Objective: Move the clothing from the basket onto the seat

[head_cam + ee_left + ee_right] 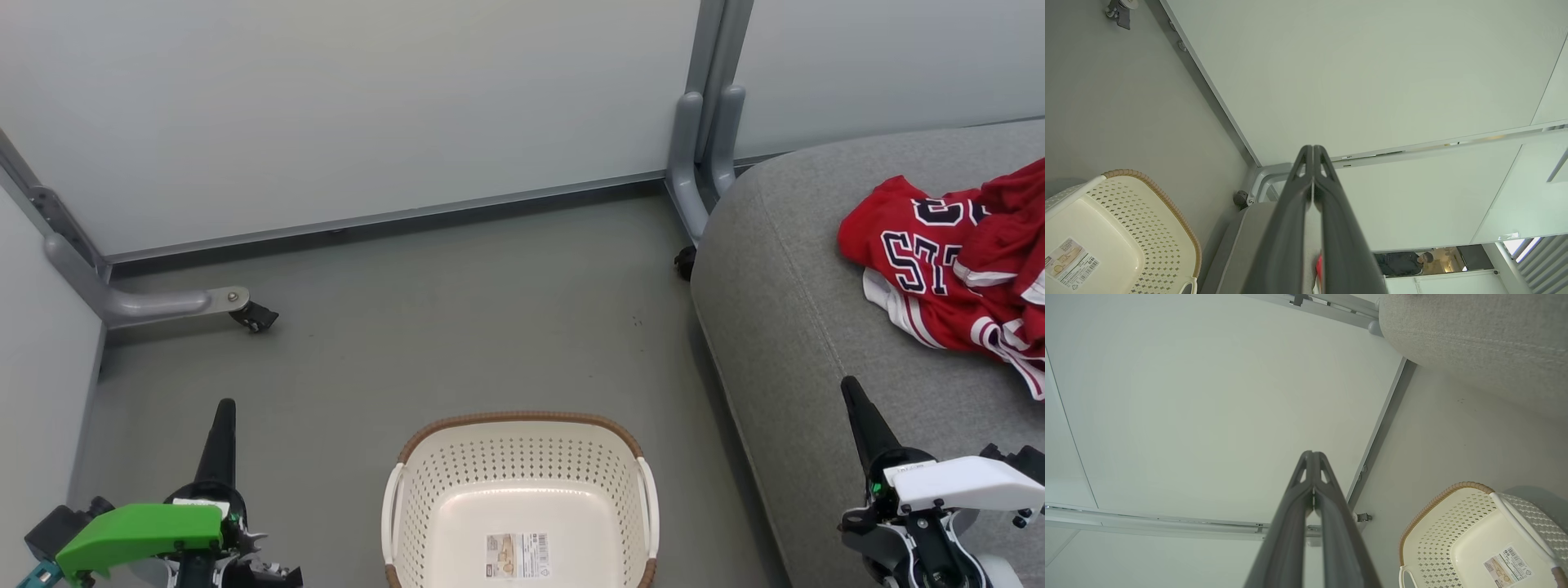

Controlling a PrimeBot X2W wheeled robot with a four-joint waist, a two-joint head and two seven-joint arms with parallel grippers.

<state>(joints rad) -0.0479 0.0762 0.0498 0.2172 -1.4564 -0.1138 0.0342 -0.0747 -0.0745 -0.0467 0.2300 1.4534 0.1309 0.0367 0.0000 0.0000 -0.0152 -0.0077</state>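
The red clothing (959,269) with white and dark trim lies crumpled on the light grey seat (808,327) at the right of the head view. The cream perforated basket (457,482) with a brown rim stands on the floor at bottom centre, with just a label on its bottom (517,555). My left gripper (225,405) is shut at lower left, left of the basket. My right gripper (849,384) is shut at lower right, over the seat's front part. In the wrist views each pair of fingers (1312,148) (1312,453) is pressed together with nothing between. A sliver of red (1318,265) shows behind the left fingers.
Pale partition walls (343,106) close off the back and left. Their grey metal feet with castors (253,314) (684,261) stand on the grey floor (457,327). A person (1404,261) is seen far off through a gap in the left wrist view.
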